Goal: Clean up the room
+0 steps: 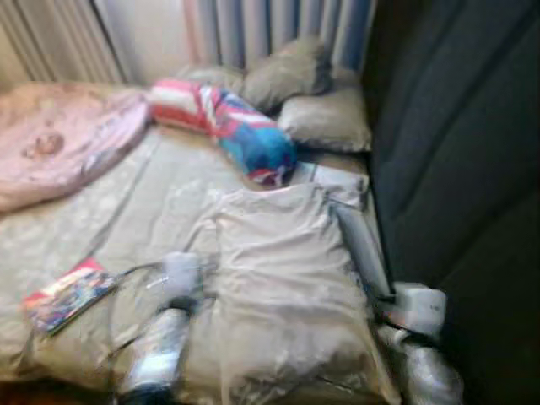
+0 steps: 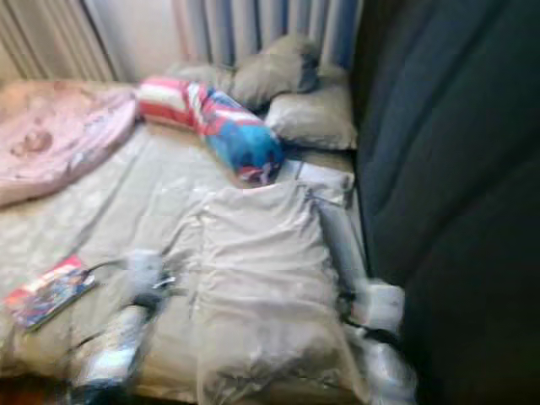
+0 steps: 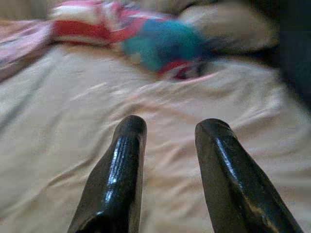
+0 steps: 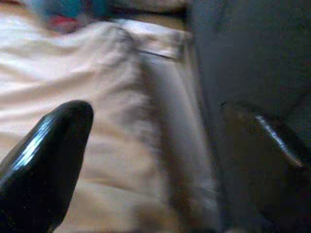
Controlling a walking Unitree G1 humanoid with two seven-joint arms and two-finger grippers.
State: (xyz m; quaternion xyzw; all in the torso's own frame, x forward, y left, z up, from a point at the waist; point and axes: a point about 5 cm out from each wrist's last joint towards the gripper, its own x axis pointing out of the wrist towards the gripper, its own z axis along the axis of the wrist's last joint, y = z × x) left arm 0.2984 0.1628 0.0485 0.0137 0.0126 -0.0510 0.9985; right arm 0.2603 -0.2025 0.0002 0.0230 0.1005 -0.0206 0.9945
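My left tool (image 3: 167,167) hangs partly open and right tool (image 4: 160,160) wide open, both empty, over the near end of the pale cloth (image 1: 283,278) on the bed (image 1: 126,211) — a bad grab could pinch the sheet too — and wrinkle it.

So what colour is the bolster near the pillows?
Red, white and blue bolster, clearest in the left eye view.

Cloth (image 1: 287,278) on bed (image 1: 126,211), book (image 1: 67,295) left, pillows (image 1: 325,118) behind.
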